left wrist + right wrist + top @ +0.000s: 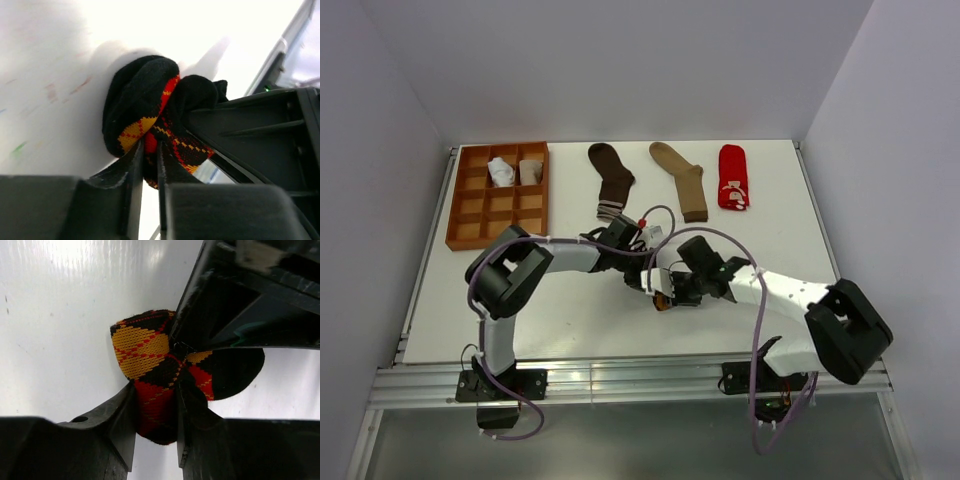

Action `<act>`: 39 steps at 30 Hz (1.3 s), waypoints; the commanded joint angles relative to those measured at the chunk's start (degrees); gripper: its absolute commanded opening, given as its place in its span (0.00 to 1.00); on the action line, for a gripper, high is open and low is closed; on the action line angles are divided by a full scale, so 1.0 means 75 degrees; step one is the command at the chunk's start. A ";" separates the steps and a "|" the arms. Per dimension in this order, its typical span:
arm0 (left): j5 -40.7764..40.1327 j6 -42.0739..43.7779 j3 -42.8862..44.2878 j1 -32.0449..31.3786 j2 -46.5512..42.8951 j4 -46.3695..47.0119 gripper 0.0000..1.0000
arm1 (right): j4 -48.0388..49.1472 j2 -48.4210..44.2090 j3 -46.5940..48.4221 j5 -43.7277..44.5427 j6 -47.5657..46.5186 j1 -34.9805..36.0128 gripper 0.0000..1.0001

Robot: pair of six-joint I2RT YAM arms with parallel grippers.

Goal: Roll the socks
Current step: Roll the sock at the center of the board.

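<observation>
The black-orange argyle sock [140, 95] is bunched into a roll just above the white table, between both grippers. My left gripper [148, 147] pinches a red fold of it between nearly closed fingers. From the other side, my right gripper [155, 390] is shut on the sock's [142, 347] red and black end. In the top view the two grippers meet at mid-table, left [648, 272] and right [668, 293], and only a sliver of the sock [662, 303] shows. Flat along the back lie a dark brown sock [613, 180], a tan sock [682, 180] and a red sock [733, 177].
The orange-brown gridded tray [460, 200] sits at the back left, with a white rolled sock [501, 172] and a beige one [530, 172] in its far compartments. Both forearms and their cables cross the table's middle.
</observation>
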 commanded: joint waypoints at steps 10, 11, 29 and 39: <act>-0.3096 -0.0922 -0.1783 0.0538 -0.1911 0.0370 0.36 | -0.3364 0.2644 0.2602 -0.1215 -0.0142 -0.1026 0.26; -0.3214 -0.0970 -0.1902 0.0586 -0.2053 0.0419 0.36 | -0.3553 0.2856 0.2792 -0.1297 -0.0165 -0.1073 0.26; -0.4657 0.0763 -0.2443 -0.0526 -0.3497 0.1555 0.53 | -0.6404 0.6338 0.6157 -0.1978 0.0057 -0.1764 0.27; -0.3323 0.1560 -0.2009 -0.0633 -0.2666 0.2272 0.59 | -0.6274 0.6526 0.6215 -0.1813 0.0327 -0.1788 0.28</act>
